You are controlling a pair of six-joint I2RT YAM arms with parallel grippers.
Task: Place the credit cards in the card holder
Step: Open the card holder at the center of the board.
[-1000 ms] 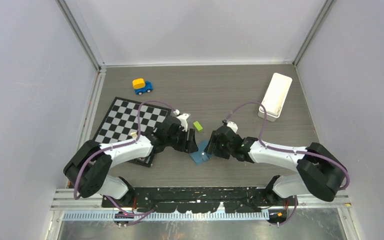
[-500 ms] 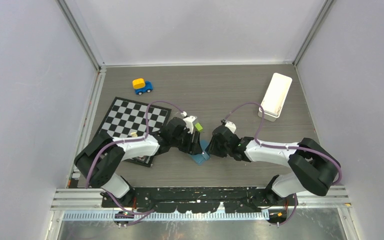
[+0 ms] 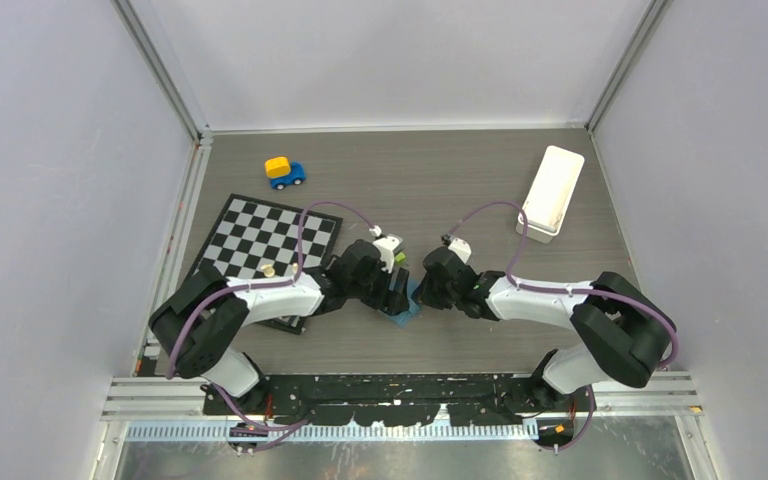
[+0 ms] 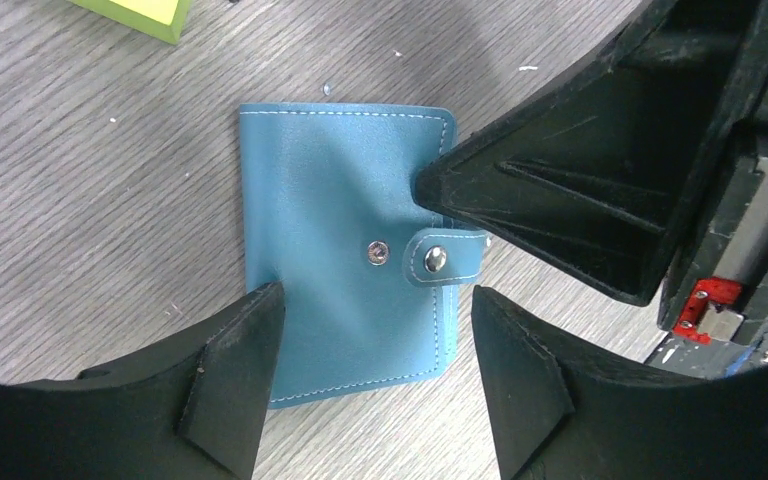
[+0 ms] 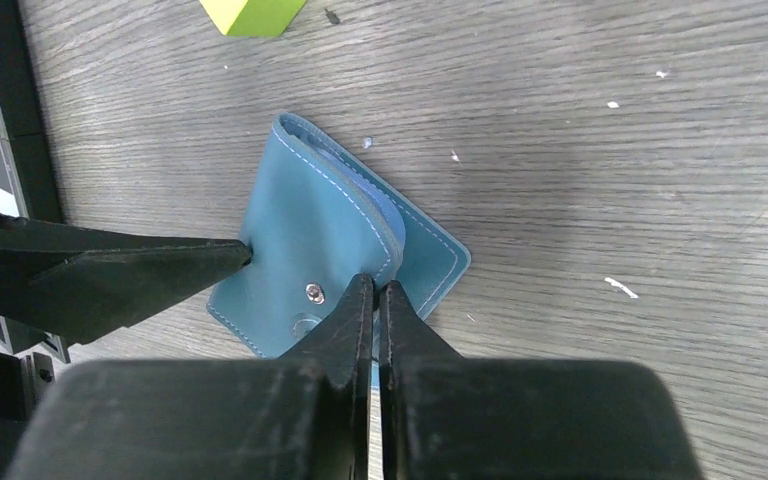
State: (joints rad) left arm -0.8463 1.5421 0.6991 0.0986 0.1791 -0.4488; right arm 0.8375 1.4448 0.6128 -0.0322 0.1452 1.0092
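Note:
The card holder (image 4: pixel 345 250) is a teal-blue wallet lying shut on the wood table, its snap strap (image 4: pixel 445 262) off its stud. My left gripper (image 4: pixel 375 375) is open and straddles the wallet's near edge, with one finger (image 5: pixel 110 270) touching its side. My right gripper (image 5: pixel 375 290) is shut on the edge of the wallet's top cover (image 5: pixel 310 220), which bows up slightly. In the top view both grippers meet over the card holder (image 3: pixel 404 313).
A lime-green block (image 5: pixel 252 12) lies just beyond the wallet. The chessboard (image 3: pixel 260 240) is at the left, with a blue and yellow toy car (image 3: pixel 284 172) behind it. A long white tray (image 3: pixel 552 192) stands at the back right.
The right gripper's jaws closed onto the wallet's cover edge. The left gripper slid right to the wallet and opened a little wider.

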